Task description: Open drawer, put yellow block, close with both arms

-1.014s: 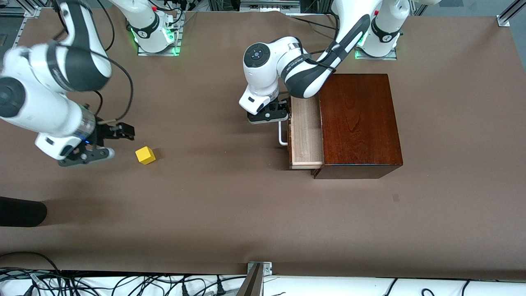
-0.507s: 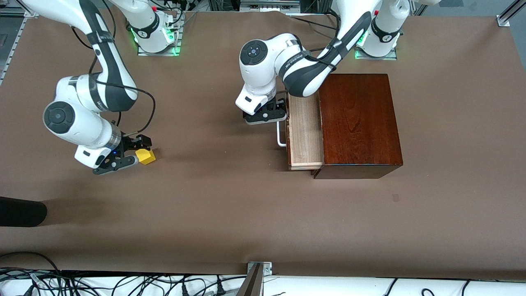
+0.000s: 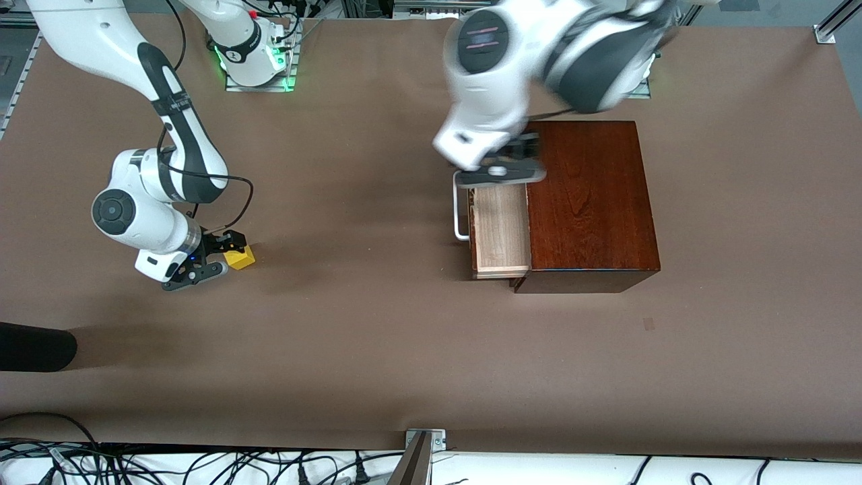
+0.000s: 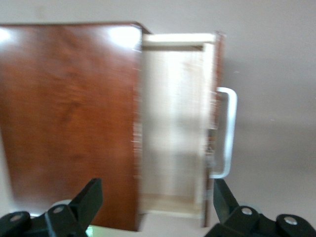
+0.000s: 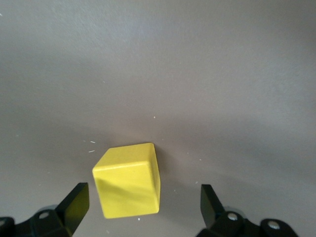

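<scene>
The yellow block (image 3: 240, 257) rests on the table toward the right arm's end. My right gripper (image 3: 218, 256) is low around it and open, one finger on each side, neither touching. In the right wrist view the yellow block (image 5: 128, 180) lies between the fingertips (image 5: 76, 202) of the right gripper (image 5: 143, 203). The drawer (image 3: 500, 229) is pulled partly out of the reddish-brown box (image 3: 590, 202), its white handle (image 3: 460, 214) free. My left gripper (image 3: 502, 174) hangs open in the air over the drawer's end nearest the bases. In the left wrist view the left gripper (image 4: 155, 203) looks down on the empty drawer (image 4: 173, 123).
A dark rounded object (image 3: 34, 347) lies at the table's edge at the right arm's end. Cables (image 3: 202, 465) and a metal bracket (image 3: 424, 438) run along the edge nearest the front camera. Bare brown table lies between the block and the drawer.
My right gripper has swung in from the table's end and dropped around the yellow block. My left gripper has left the handle and risen over the drawer. The drawer stays open.
</scene>
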`<state>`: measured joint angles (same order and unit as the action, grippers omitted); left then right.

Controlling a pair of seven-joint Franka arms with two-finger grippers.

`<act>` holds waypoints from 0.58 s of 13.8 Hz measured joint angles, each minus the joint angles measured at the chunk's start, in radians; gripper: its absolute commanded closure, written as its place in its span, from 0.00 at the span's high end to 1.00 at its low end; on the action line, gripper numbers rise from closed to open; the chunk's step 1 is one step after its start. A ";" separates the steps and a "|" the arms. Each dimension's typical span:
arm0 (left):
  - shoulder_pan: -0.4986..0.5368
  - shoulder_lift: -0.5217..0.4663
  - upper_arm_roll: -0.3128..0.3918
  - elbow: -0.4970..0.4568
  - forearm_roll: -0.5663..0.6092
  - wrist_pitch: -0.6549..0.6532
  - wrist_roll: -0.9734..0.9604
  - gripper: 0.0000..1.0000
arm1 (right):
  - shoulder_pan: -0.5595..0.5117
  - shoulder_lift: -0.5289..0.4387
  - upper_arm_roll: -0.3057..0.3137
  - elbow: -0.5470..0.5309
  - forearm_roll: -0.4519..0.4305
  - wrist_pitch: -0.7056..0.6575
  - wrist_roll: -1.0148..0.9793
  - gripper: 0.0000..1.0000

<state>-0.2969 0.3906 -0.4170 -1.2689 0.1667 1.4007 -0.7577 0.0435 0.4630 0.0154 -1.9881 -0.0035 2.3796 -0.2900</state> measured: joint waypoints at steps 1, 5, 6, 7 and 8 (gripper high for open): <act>0.052 -0.030 0.001 0.000 -0.008 -0.027 0.057 1.00 | 0.000 0.001 0.000 -0.013 0.000 0.014 0.000 1.00; 0.241 -0.111 0.020 -0.016 -0.082 -0.077 0.329 1.00 | 0.000 0.001 0.002 -0.058 0.000 0.053 0.000 1.00; 0.261 -0.135 0.062 -0.041 -0.099 -0.064 0.409 1.00 | 0.000 0.002 0.003 -0.062 0.000 0.055 0.000 1.00; 0.267 -0.169 0.121 -0.086 -0.123 -0.028 0.485 1.00 | 0.000 0.002 0.003 -0.065 0.000 0.056 0.000 0.99; 0.268 -0.212 0.184 -0.150 -0.149 0.030 0.557 1.00 | 0.000 0.003 0.003 -0.067 0.000 0.056 0.000 0.97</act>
<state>-0.0287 0.1790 -0.2334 -1.4191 0.0178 1.4305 -0.2006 0.0439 0.4658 0.0186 -2.0547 -0.0035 2.4359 -0.2902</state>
